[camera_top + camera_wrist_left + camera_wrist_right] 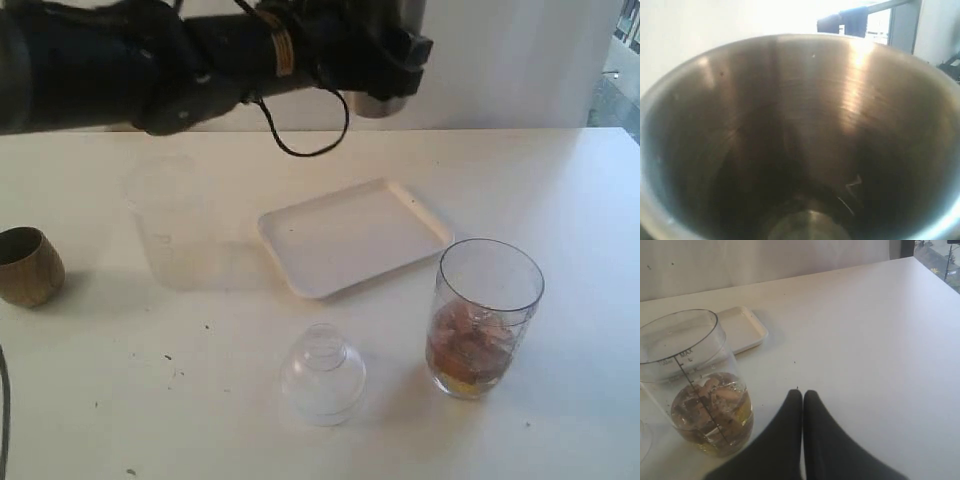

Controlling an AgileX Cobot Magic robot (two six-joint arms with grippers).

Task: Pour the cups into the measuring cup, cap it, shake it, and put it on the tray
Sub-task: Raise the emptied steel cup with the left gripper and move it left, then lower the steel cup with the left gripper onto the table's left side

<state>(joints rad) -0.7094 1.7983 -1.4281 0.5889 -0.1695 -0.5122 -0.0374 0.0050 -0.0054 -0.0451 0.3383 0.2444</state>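
High at the back of the exterior view, my left gripper (388,62) is shut on the steel tumbler (378,104), held in the air. The tumbler's interior (805,140) fills the left wrist view and looks empty; the fingers are hidden there. The measuring cup (487,318) stands at the front right, holding brownish pieces in yellowish liquid. In the right wrist view my right gripper (803,392) is shut and empty above the table beside the measuring cup (695,385). Far left is the brown cup (28,265), with the frosted cup (168,215) left of the tray (352,235).
A small clear domed lid (322,375) rests on the white table in front of the tray. The tray's corner (742,327) shows behind the measuring cup in the right wrist view. The left arm with its black cable spans the upper left of the exterior view.
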